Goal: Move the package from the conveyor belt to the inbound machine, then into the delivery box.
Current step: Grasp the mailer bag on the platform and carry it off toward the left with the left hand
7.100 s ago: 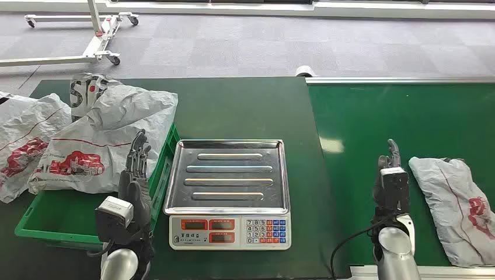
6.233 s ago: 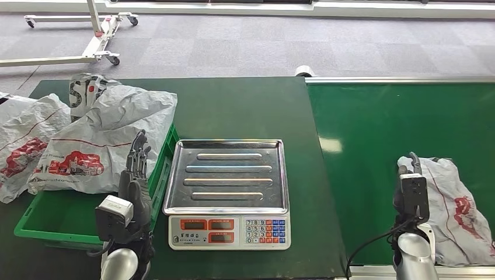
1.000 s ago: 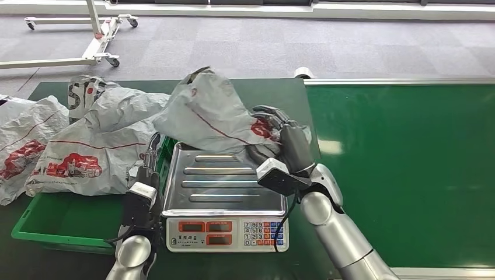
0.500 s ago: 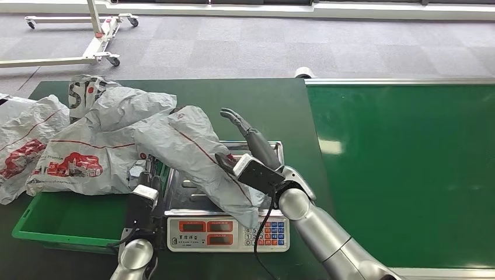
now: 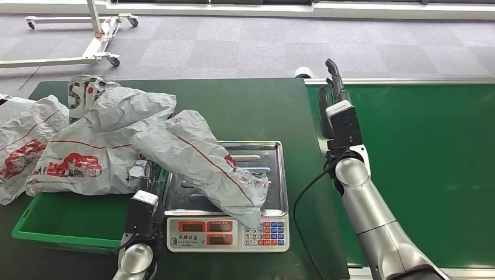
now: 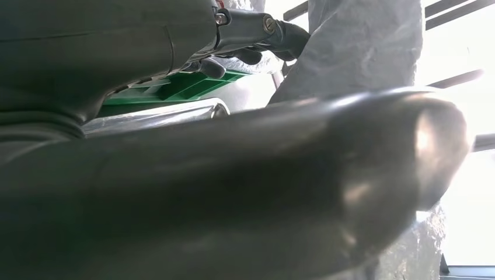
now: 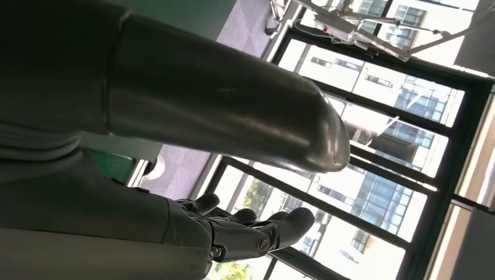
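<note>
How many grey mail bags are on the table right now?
4, though others may be hidden beneath. One bag lies across the scale tray. A big one rests over the green bin, one lies at the far left edge, and a small one sits behind.

- Two grey bags heaped at the desk's left edge, over the crate.
- Small printed bag near the desk's far left corner.
- White wheeled frame on the carpet beyond.
</note>
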Available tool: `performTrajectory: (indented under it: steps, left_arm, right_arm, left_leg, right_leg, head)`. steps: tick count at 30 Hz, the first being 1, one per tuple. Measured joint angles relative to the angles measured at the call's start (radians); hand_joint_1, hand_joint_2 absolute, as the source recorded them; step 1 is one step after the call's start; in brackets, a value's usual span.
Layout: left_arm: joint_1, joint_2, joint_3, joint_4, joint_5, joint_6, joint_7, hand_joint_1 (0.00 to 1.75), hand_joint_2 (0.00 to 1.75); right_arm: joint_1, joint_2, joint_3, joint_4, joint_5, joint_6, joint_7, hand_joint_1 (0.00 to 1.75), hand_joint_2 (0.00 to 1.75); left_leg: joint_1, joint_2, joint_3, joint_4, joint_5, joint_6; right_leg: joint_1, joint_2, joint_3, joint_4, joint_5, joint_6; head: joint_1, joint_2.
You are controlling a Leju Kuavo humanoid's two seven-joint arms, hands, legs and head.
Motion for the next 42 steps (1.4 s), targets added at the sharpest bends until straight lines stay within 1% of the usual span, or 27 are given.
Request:
performTrajectory:
  steps: [5,8,10,13,15,17,19,21,23,24,26,30,33,36,37,38,40,42]
  left_arm:
    - [0.0,0.0,0.0,0.0,0.0,0.005,-0.001,0.0,0.0]
    - [0.0,0.0,0.003,0.0,-0.002,0.041,-0.008,0.0,0.0]
    - [-0.001,0.001,0.011,-0.004,-0.002,0.076,-0.017,0.0,0.0]
    - [-0.006,0.003,0.037,-0.033,0.002,0.146,-0.037,0.0,0.0]
    - [-0.013,0.006,0.056,-0.065,-0.005,0.177,-0.039,0.0,0.0]
    - [-0.025,0.014,0.066,-0.09,-0.053,0.203,-0.028,0.0,0.0]
    - [-0.044,0.023,0.068,-0.103,-0.171,0.268,-0.016,0.0,0.0]
    - [-0.069,0.031,0.07,-0.113,-0.329,0.377,-0.014,0.0,0.0]
    - [-0.096,0.026,0.089,-0.139,-0.486,0.468,-0.035,0.0,0.0]
    - [-0.109,0.015,0.108,-0.167,-0.553,0.493,-0.049,0.0,0.0]
    - [-0.132,-0.013,0.157,-0.25,-0.645,0.512,-0.067,0.0,0.0]
    - [-0.17,-0.048,0.227,-0.4,-0.694,0.517,-0.071,0.0,0.0]
    - [-0.179,-0.059,0.25,-0.459,-0.712,0.517,-0.071,0.0,0.0]
    - [-0.192,-0.062,0.256,-0.472,-0.77,0.517,-0.07,0.0,0.0]
    - [-0.201,-0.061,0.256,-0.457,-0.804,0.515,-0.06,0.0,0.0]
    - [-0.216,-0.056,0.251,-0.425,-0.852,0.511,-0.032,0.0,0.0]
    - [-0.261,-0.035,0.225,-0.314,-0.983,0.499,0.078,0.0,0.0]
    - [-0.329,0.005,0.173,-0.146,-1.104,0.482,0.211,0.0,0.0]
  right_arm:
    - [0.0,-0.009,-0.024,-0.007,-0.005,-0.009,-0.002,0.0,0.0]
    - [0.005,-0.024,-0.056,-0.033,-0.04,-0.05,-0.008,0.0,0.0]
    - [0.02,-0.047,-0.104,-0.076,-0.078,-0.068,-0.009,0.0,0.0]
    - [0.1,-0.089,-0.217,-0.174,-0.109,-0.066,-0.016,0.0,0.0]
    - [0.186,-0.103,-0.301,-0.239,-0.119,-0.051,-0.036,0.0,0.0]
    - [0.275,-0.106,-0.373,-0.293,-0.119,-0.033,-0.056,0.0,0.0]
    - [0.365,-0.104,-0.429,-0.336,-0.11,-0.017,-0.074,0.0,0.0]
    - [0.446,-0.096,-0.469,-0.365,-0.103,-0.004,-0.085,0.0,0.0]
    - [0.506,-0.082,-0.498,-0.382,-0.106,0.001,-0.088,0.0,0.0]
    - [0.53,-0.074,-0.511,-0.388,-0.109,0.002,-0.088,0.0,0.0]
    - [0.57,-0.054,-0.535,-0.399,-0.112,0.003,-0.089,0.0,0.0]
    - [0.618,-0.019,-0.564,-0.416,-0.104,0.013,-0.09,0.0,0.0]
    - [0.63,-0.004,-0.575,-0.422,-0.101,0.018,-0.088,0.0,0.0]
    - [0.63,0.005,-0.586,-0.422,-0.102,0.03,-0.085,0.0,0.0]
    - [0.628,0.006,-0.588,-0.422,-0.102,0.036,-0.085,0.0,0.0]
    - [0.626,0.007,-0.59,-0.421,-0.103,0.043,-0.085,0.0,0.0]
    - [0.617,0.011,-0.593,-0.418,-0.102,0.061,-0.084,0.0,0.0]
    - [0.605,0.017,-0.593,-0.411,-0.096,0.078,-0.081,0.0,0.0]
  left_leg:
    - [0.0,0.0,0.0,0.0,0.001,-0.001]
    - [0.0,-0.001,0.0,0.0,0.001,-0.001]
    - [0.0,-0.002,0.0,0.0,0.001,-0.001]
    - [0.0,-0.006,0.0,0.0,0.001,0.0]
    - [0.0,-0.006,-0.001,0.0,0.0,0.0]
    - [0.0,-0.006,-0.001,0.0,-0.001,0.001]
    - [0.0,-0.007,-0.002,0.0,-0.001,0.001]
    - [0.0,-0.007,-0.002,0.0,-0.001,0.001]
    - [0.0,-0.007,-0.002,0.0,0.0,0.001]
    - [0.0,-0.006,-0.002,0.0,0.0,0.0]
    - [0.0,-0.006,-0.002,0.0,0.0,0.0]
    - [0.0,-0.004,-0.001,0.0,0.0,0.0]
    - [0.0,-0.004,-0.001,0.0,0.0,0.0]
    - [0.0,-0.004,-0.001,0.0,0.0,0.0]
    - [0.0,-0.004,-0.001,0.0,0.0,0.0]
    - [0.0,-0.004,-0.001,0.0,0.001,0.001]
    - [0.0,-0.005,-0.001,0.0,0.002,0.002]
    - [0.0,-0.005,-0.001,0.0,0.004,0.002]
  right_leg:
    - [0.001,0.0,0.0,0.0,0.0,0.0]
    - [0.001,0.0,-0.001,0.0,0.0,0.0]
    - [0.0,-0.002,0.0,0.0,0.0,0.0]
    - [0.0,-0.005,0.001,-0.001,0.0,0.0]
    - [0.0,-0.006,0.002,-0.002,0.0,0.0]
    - [0.0,-0.006,0.001,-0.002,-0.001,0.0]
    - [0.0,-0.006,0.001,-0.002,-0.001,0.001]
    - [0.001,-0.007,0.001,-0.002,-0.001,0.001]
    - [0.001,-0.007,0.0,-0.001,-0.001,0.001]
    - [0.001,-0.007,0.0,-0.001,-0.001,0.001]
    - [0.001,-0.006,0.0,0.0,-0.001,0.0]
    - [0.0,-0.004,-0.001,0.0,-0.001,0.0]
    - [0.0,-0.004,0.0,0.0,-0.001,0.0]
    - [0.0,-0.004,0.0,0.0,-0.001,0.0]
    - [0.0,-0.004,0.0,0.0,-0.001,0.001]
    - [-0.001,-0.004,0.0,0.0,-0.001,0.001]
    - [-0.001,-0.005,0.0,0.0,0.0,0.001]
    - [-0.002,-0.005,-0.001,0.0,0.001,0.001]
  head:
    - [0.0,0.0]
    - [0.0,0.0]
    - [0.0,0.0]
    - [0.0,0.0]
    - [0.0,0.0]
    - [0.0,0.0]
    - [0.0,0.0]
    - [0.0,0.0]
    - [0.0,0.0]
    - [0.0,0.0]
    - [0.0,0.0]
    - [0.0,0.0]
    - [0.0,0.0]
    - [0.0,0.0]
    - [0.0,0.0]
    - [0.0,0.0]
    - [0.0,0.0]
    - [0.0,0.0]
